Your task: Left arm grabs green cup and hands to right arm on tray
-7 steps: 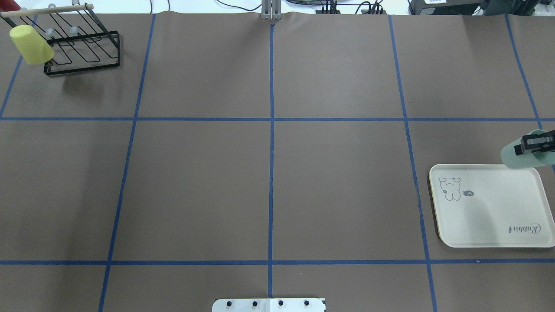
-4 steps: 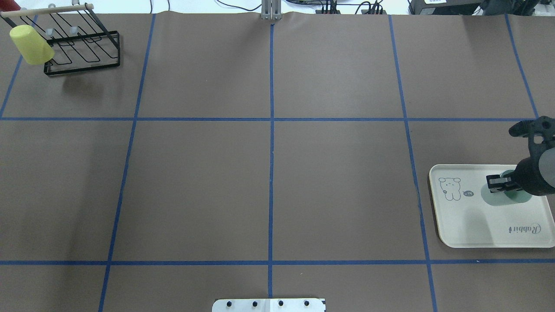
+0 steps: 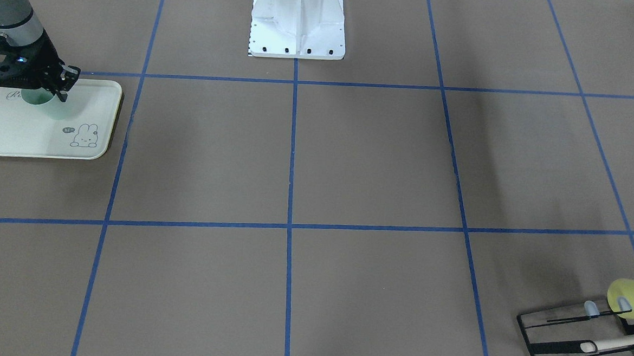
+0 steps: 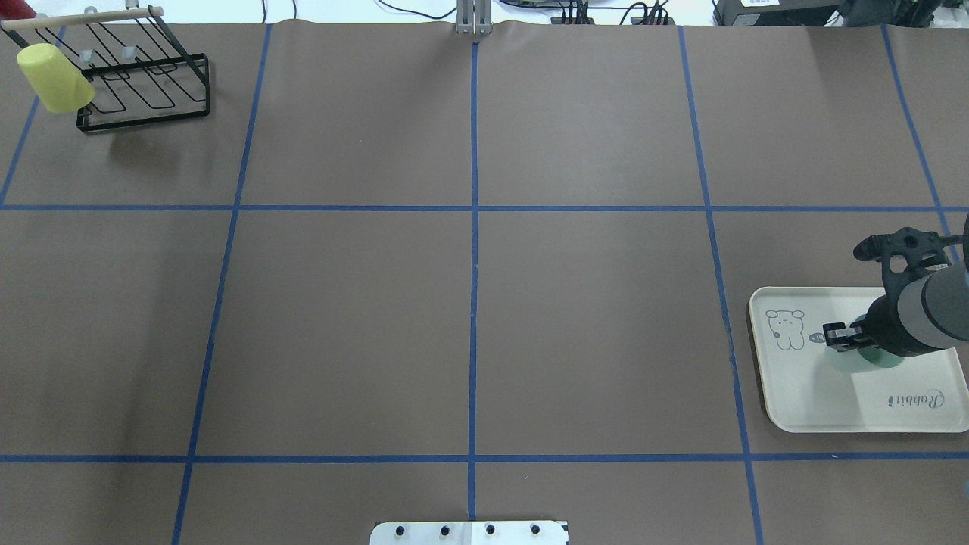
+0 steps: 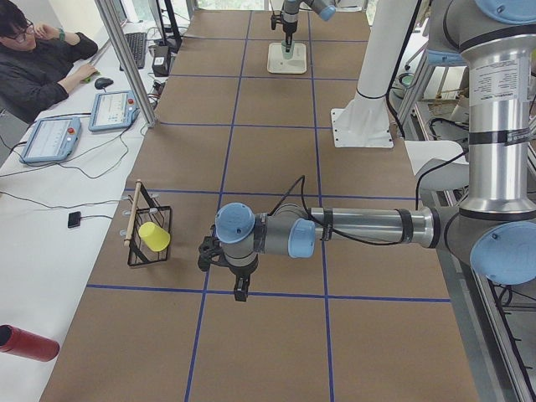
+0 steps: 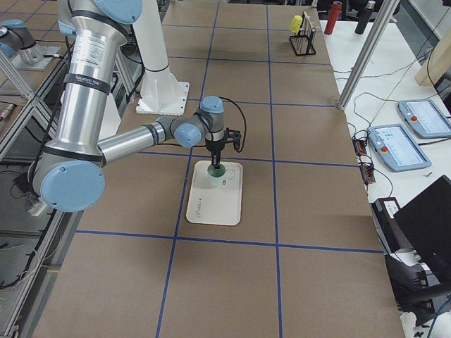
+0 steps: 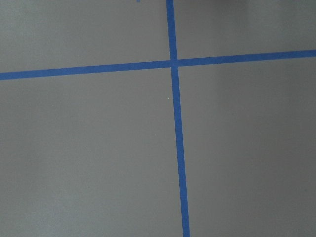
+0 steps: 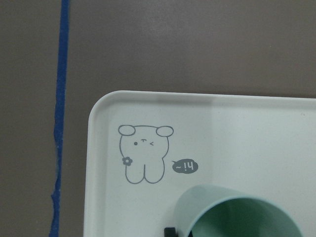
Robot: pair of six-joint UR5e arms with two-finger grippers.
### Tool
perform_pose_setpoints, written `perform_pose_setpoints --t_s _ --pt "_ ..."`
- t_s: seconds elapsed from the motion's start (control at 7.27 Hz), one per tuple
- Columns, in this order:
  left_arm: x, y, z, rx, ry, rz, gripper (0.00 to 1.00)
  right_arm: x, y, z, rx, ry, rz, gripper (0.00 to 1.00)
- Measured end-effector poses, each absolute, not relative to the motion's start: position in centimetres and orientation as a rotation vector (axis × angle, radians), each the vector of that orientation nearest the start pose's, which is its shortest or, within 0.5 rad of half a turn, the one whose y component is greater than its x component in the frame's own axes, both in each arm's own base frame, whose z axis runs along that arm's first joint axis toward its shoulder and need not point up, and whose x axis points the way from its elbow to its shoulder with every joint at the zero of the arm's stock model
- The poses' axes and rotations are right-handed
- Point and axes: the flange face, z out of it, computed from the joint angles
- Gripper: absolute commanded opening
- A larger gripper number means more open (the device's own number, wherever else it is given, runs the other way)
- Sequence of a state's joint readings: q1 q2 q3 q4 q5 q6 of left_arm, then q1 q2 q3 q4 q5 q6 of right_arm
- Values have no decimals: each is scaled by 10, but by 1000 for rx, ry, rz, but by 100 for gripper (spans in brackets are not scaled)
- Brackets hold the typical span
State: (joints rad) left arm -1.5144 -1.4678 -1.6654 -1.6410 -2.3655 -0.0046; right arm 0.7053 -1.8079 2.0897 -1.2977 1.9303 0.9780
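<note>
The green cup [image 4: 849, 357] stands upright, mouth up, on the cream tray [image 4: 810, 393] beside the bunny drawing. It also shows in the front view [image 3: 56, 109], the right side view [image 6: 215, 174] and the right wrist view [image 8: 237, 212]. My right gripper [image 4: 846, 338] reaches down from above and is shut on the cup's rim; it also shows in the front view [image 3: 61, 93]. I cannot tell whether the cup's base bears on the tray. My left gripper [image 5: 240, 289] shows only in the left side view, high over bare table, and I cannot tell its state.
A black wire rack [image 4: 151, 91] with a pale yellow tumbler [image 4: 53, 77] on it stands at the far left corner. The robot's white base [image 3: 297, 30] is at the near edge. An operator [image 5: 33, 67] sits at a side desk.
My right gripper has carried the green cup from the view's right edge beyond the tray leftward and down onto the tray near the bunny drawing.
</note>
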Motion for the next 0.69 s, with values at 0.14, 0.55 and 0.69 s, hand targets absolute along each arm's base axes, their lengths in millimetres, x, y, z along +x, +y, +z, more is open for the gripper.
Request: perform_pose_setpoints --t_s 0.14,0.55,0.69 --pt "-37 -455 652 34 795 73 100 -254 -345 498 54 -641 8 24" --pt "-37 -455 653 32 795 71 100 -257 -349 504 57 -629 9 100" --pt "-37 -455 653 32 796 72 100 -257 -349 500 66 -632 9 100"
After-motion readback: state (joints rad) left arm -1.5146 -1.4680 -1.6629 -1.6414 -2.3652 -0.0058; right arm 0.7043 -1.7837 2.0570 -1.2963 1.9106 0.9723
